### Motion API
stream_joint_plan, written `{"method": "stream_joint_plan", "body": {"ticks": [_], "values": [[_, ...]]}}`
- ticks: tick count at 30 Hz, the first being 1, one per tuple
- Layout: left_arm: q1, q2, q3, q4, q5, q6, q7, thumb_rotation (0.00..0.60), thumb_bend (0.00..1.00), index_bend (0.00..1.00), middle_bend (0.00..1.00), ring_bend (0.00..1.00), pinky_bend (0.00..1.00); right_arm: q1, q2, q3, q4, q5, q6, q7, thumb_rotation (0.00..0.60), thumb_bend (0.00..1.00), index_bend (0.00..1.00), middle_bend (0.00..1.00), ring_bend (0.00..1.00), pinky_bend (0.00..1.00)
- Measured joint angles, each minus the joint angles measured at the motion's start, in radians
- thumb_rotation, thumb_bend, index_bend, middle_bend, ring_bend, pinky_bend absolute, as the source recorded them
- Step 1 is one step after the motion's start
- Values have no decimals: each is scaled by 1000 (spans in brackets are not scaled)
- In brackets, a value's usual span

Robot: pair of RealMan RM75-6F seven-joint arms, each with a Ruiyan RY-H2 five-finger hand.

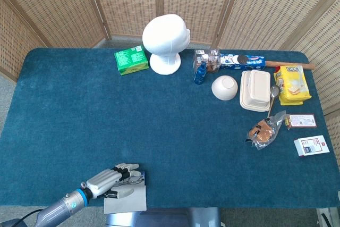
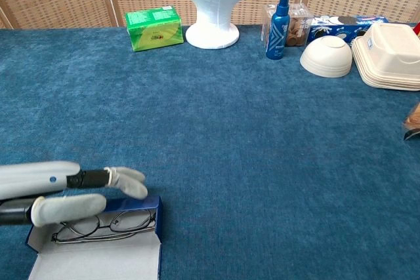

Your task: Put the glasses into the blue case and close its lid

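Note:
The blue case (image 2: 155, 212) lies open at the near left edge of the table, its grey-lined lid (image 2: 98, 263) folded flat toward me. The thin-framed glasses (image 2: 105, 225) lie inside it, folded. My left hand (image 2: 79, 193) hovers just over the case's left part with its fingers stretched out and apart, holding nothing; the glasses show free below the fingers. In the head view the same left hand (image 1: 109, 179) reaches over the case (image 1: 127, 192) at the table's front edge. My right hand shows in neither view.
At the back stand a white foam head (image 1: 166, 43), a green box (image 1: 131, 60), a blue spray bottle (image 1: 200, 73), a white bowl (image 1: 224, 87) and a foam food box (image 1: 255, 90). Snack packets and cards lie at the right.

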Motion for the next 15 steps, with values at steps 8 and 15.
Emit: {"method": "stream_joint_plan", "body": {"ticks": [8, 15], "values": [[91, -50, -3, 44, 65, 200, 127, 57, 237, 105, 0, 0, 0, 16, 0, -1, -4, -11, -15, -7, 569, 245, 0, 125, 0, 170], [221, -89, 51, 128, 220, 422, 191, 327, 239, 111, 0, 0, 0, 63, 7, -1, -32, -44, -46, -45, 567, 243, 0, 125, 0, 169]]}}
